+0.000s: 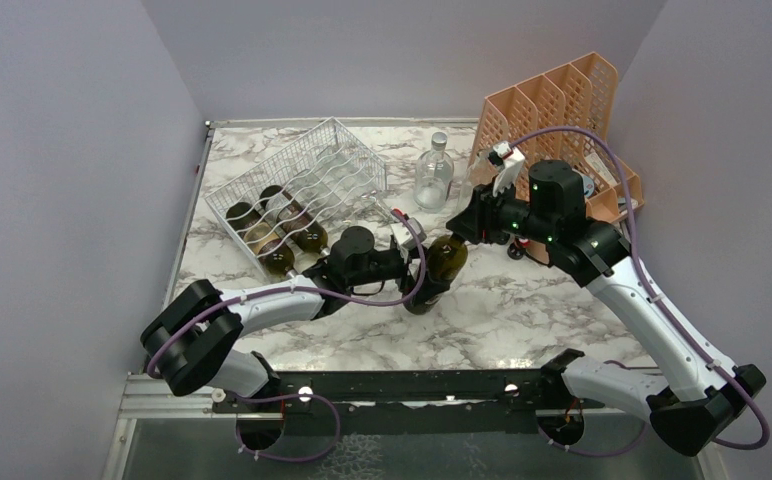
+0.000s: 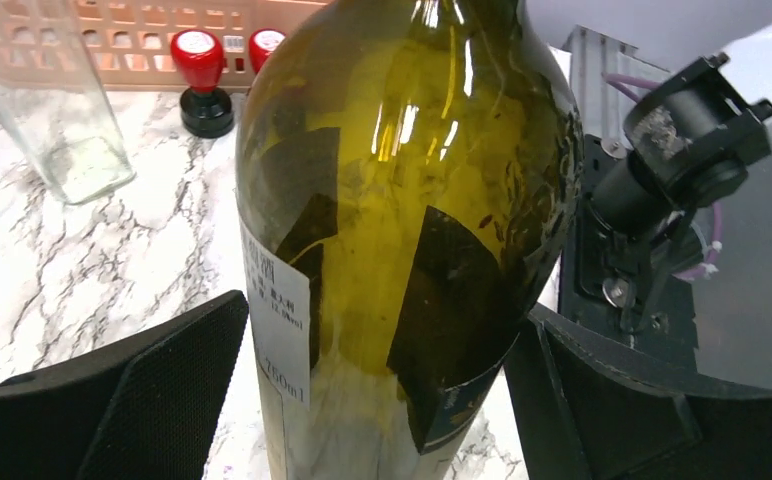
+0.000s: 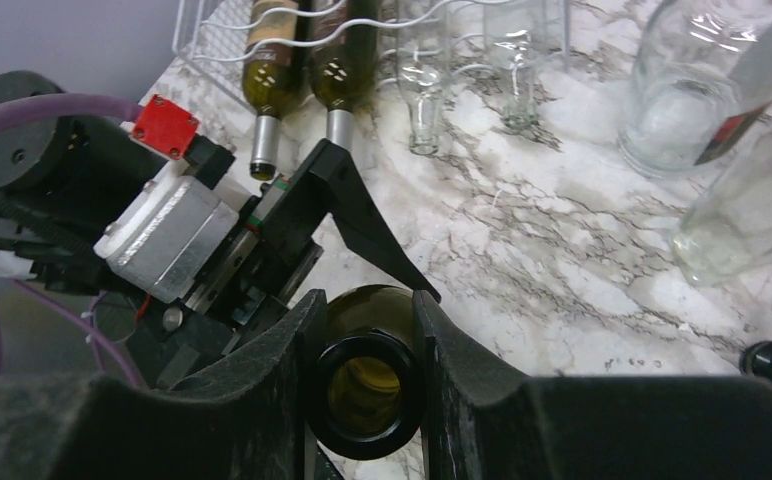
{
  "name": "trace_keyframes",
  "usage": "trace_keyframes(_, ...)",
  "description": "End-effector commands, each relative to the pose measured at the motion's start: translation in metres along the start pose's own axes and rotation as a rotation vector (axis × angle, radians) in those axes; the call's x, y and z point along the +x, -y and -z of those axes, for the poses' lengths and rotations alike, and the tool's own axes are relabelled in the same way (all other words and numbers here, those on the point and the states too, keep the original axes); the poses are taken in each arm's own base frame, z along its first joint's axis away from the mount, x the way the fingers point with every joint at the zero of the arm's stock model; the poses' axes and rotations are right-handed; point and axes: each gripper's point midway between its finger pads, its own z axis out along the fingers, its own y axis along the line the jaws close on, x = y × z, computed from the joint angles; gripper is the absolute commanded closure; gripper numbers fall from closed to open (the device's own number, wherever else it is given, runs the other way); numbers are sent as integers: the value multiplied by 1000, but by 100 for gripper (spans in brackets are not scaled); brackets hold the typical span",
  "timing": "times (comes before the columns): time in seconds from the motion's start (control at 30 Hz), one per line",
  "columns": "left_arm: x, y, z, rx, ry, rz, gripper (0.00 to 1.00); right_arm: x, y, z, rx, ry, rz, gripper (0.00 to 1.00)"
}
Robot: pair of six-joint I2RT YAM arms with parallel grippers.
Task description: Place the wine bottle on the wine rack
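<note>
A dark olive-green wine bottle [image 1: 445, 262] is held tilted above the marble table between the two arms. My right gripper [image 1: 465, 226] is shut on its neck from above; in the right wrist view its fingers [image 3: 282, 380] press both sides of the open bottle mouth [image 3: 365, 395]. My left gripper [image 2: 382, 400] is open around the lower body of the wine bottle [image 2: 402, 200], one black finger [image 2: 162, 400] on each side with a small gap. The white wire wine rack [image 1: 307, 170] lies at the back left, apart from both grippers.
Several dark bottles [image 1: 272, 235] lie in the rack's near end. A clear glass bottle [image 1: 434, 172] stands behind the grippers. A peach perforated file holder [image 1: 562, 110] is at the back right, with red-topped stamps [image 2: 199, 70] in front of it.
</note>
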Motion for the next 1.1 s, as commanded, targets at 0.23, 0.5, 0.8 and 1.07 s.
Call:
trace_keyframes(0.23, -28, 25, 10, 112, 97, -144, 18, -40, -78, 45, -391, 208, 226, 99)
trace_keyframes(0.5, -63, 16, 12, 40, 214, -227, 71, -42, -85, 56, -415, 247, 262, 99)
trace_keyframes(0.8, -81, -17, 10, -98, 224, -651, 100, -42, -56, 56, -220, 179, 216, 45)
trace_keyframes(1.07, -105, -29, 14, -164, 215, -1138, 100, -37, -27, 66, -14, 105, 147, 35)
